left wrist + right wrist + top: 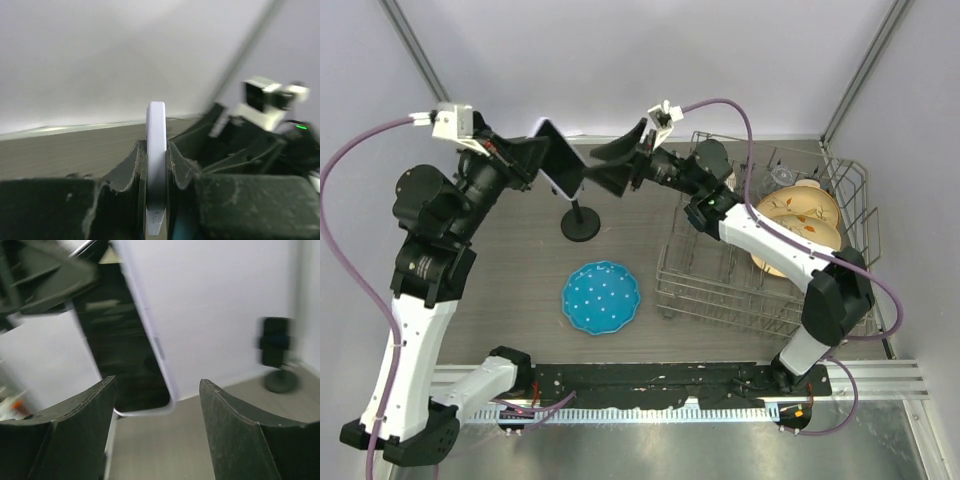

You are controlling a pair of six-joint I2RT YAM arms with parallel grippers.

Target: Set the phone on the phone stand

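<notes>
From above, the left gripper (538, 160) is clenched on the phone (560, 160), holding it in the air just past its fingertips. The phone stand (581, 222) sits lower, near that hand, and the right gripper (612, 166) gapes beside the phone, grasping nothing. The left wrist view shows the phone's white edge pinched between both pads. The right wrist view shows the phone ahead of its parted fingers and the stand blurred beyond. This looks like the carry after a handover. Next, the left arm likely must lower the phone into the stand's cradle. No brand or writing is legible.
</notes>
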